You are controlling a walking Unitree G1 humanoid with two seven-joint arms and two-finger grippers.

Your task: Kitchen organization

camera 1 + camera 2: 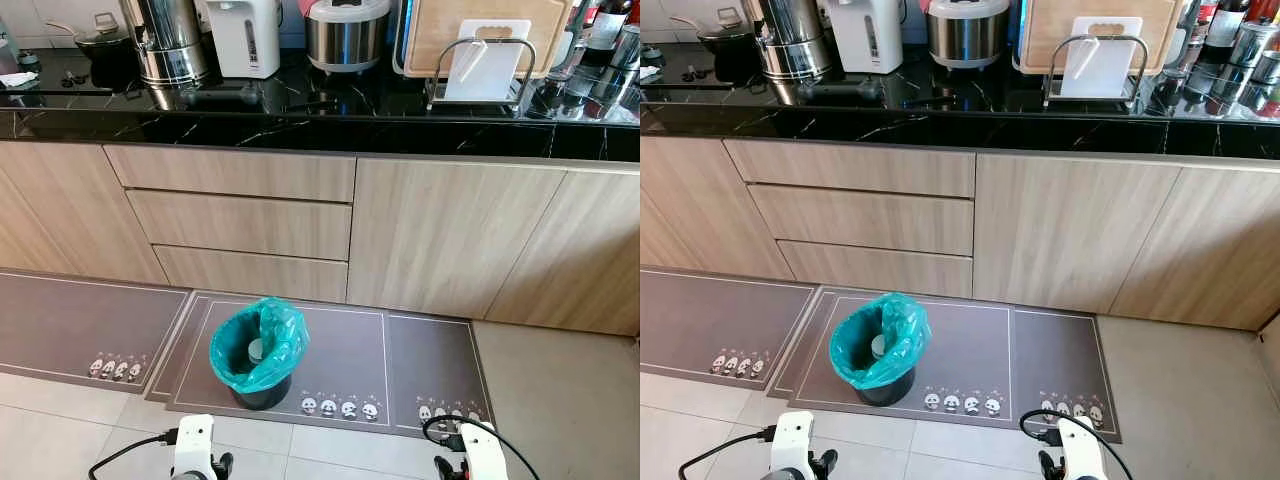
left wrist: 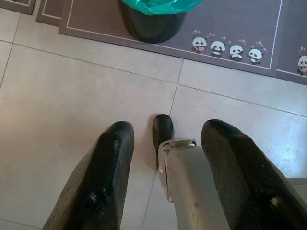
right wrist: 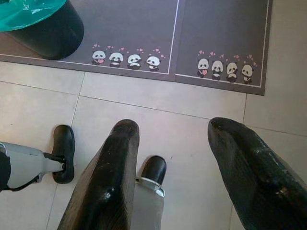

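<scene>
From the head camera you looked down on a black bin (image 1: pixel 258 355) with a green liner, standing on a grey panda mat (image 1: pixel 350 365) before the wooden cabinets (image 1: pixel 440 235), ahead of both idle arms. At your left wrist, the left gripper (image 2: pixel 165 143) was spread and empty over pale tiles (image 2: pixel 72 96), the bin beyond its fingertips. At your right wrist, the right gripper (image 3: pixel 172 139) was likewise spread and empty, the bin ahead towards the left arm's side.

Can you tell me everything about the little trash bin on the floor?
The bin is small, round and black, and looks like plastic. A shiny green bag lines it, its loose top puffed and folded over the rim, bunched higher on one side. Something small and pale lies inside. The bin stands upright on a grey mat with little pandas along its edge, before the wooden drawers. Nothing else touches it.
</scene>
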